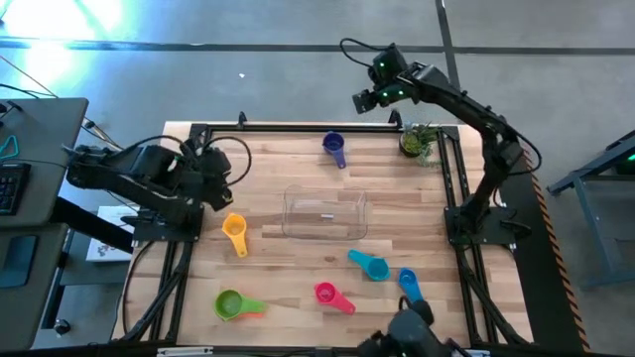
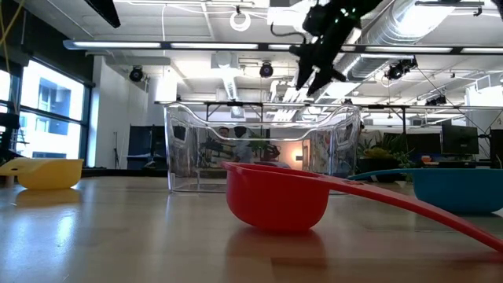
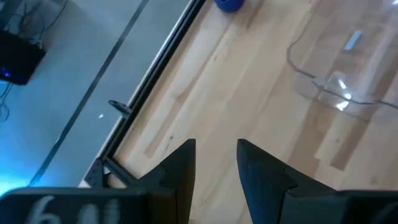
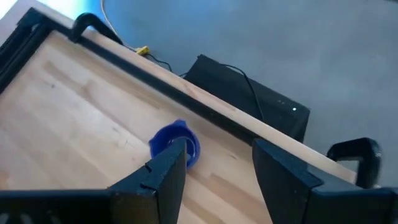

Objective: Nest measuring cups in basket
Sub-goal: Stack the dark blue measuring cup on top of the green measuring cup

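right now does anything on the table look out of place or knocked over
Nothing looks spilled or damaged. The basket stands upright and empty mid-table, with seven measuring cups scattered loose around it, only the green and orange ones nested so far. A small potted plant sits upright at the far corner.

Setting: robotics lab in an open industrial hall. Evidence: exposed ceiling ducts [image 2: 440, 31] and long light strips overhead; polished grey concrete floor [image 1: 248, 79] with taped lines; wooden table [image 1: 288, 297] in a black clamped metal frame; two dark robot arms mounted at its sides; a desk with keyboard [image 1: 8, 183] alongside; monitors [image 2: 458, 140] and further workstations across the room; tall windows [image 2: 43, 118] at one wall.
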